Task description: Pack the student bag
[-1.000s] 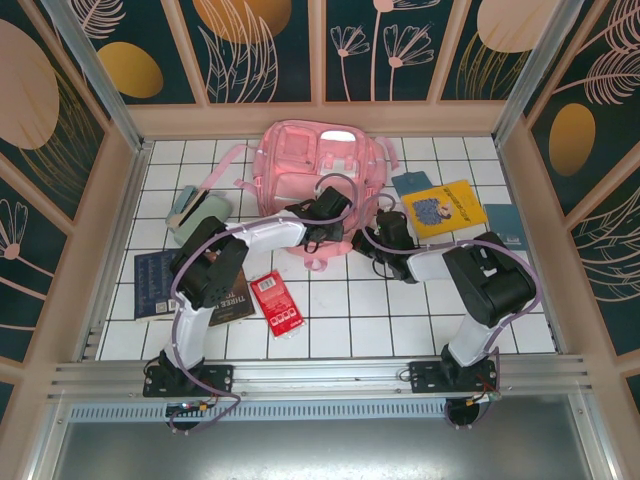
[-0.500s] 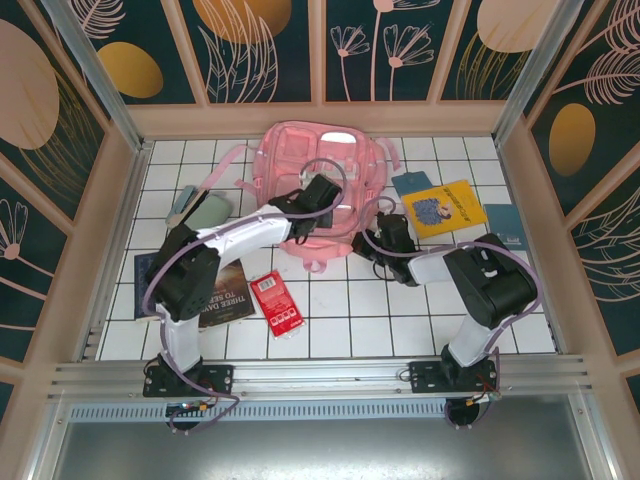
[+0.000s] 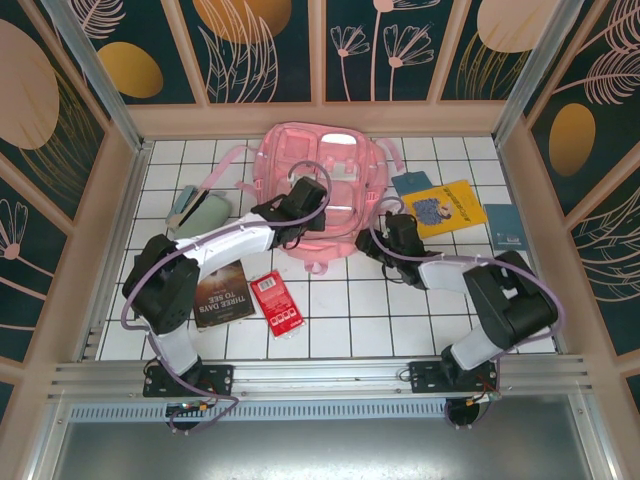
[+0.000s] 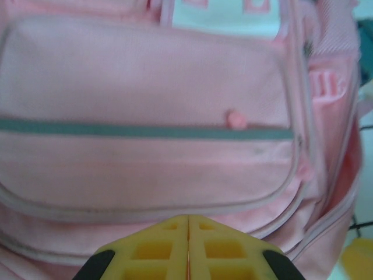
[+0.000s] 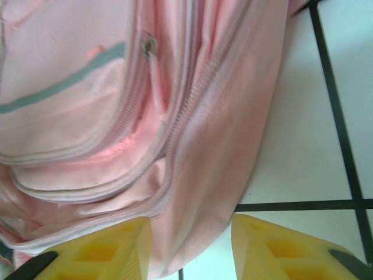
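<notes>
Left fingers (image 4: 180, 230): fully closed, the two yellow pads meeting along one seam, nothing visible between them. They hang above the student bag (image 3: 325, 165), whose front pocket spreads out directly ahead of the tips. A grey strip (image 4: 145, 129) crosses the pocket beyond them, and a small pink tab (image 4: 236, 119) sits just past it to the right. The wrist view is blurred, so contact with the fabric cannot be confirmed.

Right fingers (image 5: 137, 245): partly open and clamping nothing. A fold of the bag's side edge lies between them, reaching toward the left one. A zip pull (image 5: 150, 46) hangs ahead and to the left. Bare white counter (image 5: 303, 146) runs ahead of the right one.

The bag lies flat, front face up, at the far middle of the counter.

Other items: a red packet (image 3: 277, 303) and a dark book (image 3: 222, 292) lie well behind the left fingers. A yellow book (image 3: 445, 207) lies to the right of the right fingers.
</notes>
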Tool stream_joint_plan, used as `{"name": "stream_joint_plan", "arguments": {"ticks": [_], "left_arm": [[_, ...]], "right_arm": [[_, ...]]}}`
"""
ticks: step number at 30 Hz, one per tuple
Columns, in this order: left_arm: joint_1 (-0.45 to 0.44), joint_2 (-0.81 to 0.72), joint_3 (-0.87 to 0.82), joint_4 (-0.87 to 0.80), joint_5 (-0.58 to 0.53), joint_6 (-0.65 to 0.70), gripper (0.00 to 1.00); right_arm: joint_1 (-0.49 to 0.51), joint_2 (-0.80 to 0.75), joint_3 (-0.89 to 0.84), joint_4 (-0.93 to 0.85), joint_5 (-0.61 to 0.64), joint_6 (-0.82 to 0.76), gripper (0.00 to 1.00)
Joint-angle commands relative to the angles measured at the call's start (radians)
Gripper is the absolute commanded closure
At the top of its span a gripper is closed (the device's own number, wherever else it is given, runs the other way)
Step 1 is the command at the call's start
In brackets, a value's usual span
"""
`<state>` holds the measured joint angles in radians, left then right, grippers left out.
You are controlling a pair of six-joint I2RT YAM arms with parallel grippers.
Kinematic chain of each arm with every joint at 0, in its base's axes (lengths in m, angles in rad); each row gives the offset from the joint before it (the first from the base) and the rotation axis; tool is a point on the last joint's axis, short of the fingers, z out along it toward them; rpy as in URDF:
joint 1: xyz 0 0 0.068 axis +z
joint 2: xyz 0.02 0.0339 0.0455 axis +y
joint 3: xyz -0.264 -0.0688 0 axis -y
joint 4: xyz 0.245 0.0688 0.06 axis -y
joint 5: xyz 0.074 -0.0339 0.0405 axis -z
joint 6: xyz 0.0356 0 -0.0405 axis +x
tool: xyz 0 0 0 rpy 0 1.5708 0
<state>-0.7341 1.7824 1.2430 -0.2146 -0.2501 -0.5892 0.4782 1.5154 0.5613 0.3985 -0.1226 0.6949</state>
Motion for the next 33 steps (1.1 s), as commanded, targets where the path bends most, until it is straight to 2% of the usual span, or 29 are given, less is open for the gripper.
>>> {"name": "stream_joint_plan", "arguments": {"ticks": [1, 5, 8, 10, 14, 17, 20, 23, 27, 29, 31, 33], "left_arm": [[0.000, -0.030, -0.075, 0.079, 0.052, -0.036, 0.89], [-0.001, -0.037, -0.134, 0.111, 0.067, -0.050, 0.86], [0.000, -0.062, -0.163, 0.126, 0.075, -0.051, 0.81], [0.000, -0.105, -0.186, 0.140, 0.078, -0.046, 0.76], [-0.001, -0.173, -0.239, 0.152, 0.048, -0.067, 0.63], [-0.001, -0.247, -0.316, 0.144, 0.006, -0.116, 0.62], [0.001, -0.351, -0.420, 0.131, -0.061, -0.184, 0.54], [0.001, -0.461, -0.512, 0.081, -0.127, -0.237, 0.41], [0.001, -0.572, -0.590, 0.024, -0.160, -0.268, 0.37], [-0.001, -0.613, -0.607, -0.019, -0.207, -0.289, 0.33], [0.003, -0.658, -0.620, -0.091, -0.288, -0.332, 0.23], [0.021, -0.695, -0.626, -0.157, -0.329, -0.377, 0.26]], "right_arm": [[-0.009, -0.074, 0.043, -0.072, 0.053, -0.049, 0.56], [-0.010, -0.049, 0.127, -0.116, 0.038, -0.061, 0.55], [-0.012, -0.048, 0.146, -0.141, 0.082, -0.063, 0.54], [-0.025, -0.069, 0.132, -0.148, 0.097, -0.060, 0.47], [-0.024, -0.113, 0.099, -0.133, 0.025, -0.124, 0.50], [-0.016, -0.129, 0.072, -0.135, -0.008, -0.149, 0.49], [-0.013, -0.137, 0.051, -0.135, -0.006, -0.155, 0.48], [0.004, -0.141, 0.045, -0.124, -0.009, -0.162, 0.48], [0.015, -0.141, 0.044, -0.115, 0.002, -0.159, 0.48], [0.039, -0.140, 0.052, -0.111, 0.001, -0.163, 0.48], [0.093, -0.127, 0.067, -0.095, -0.013, -0.169, 0.47], [0.156, -0.092, 0.101, -0.088, -0.020, -0.170, 0.48]]}}
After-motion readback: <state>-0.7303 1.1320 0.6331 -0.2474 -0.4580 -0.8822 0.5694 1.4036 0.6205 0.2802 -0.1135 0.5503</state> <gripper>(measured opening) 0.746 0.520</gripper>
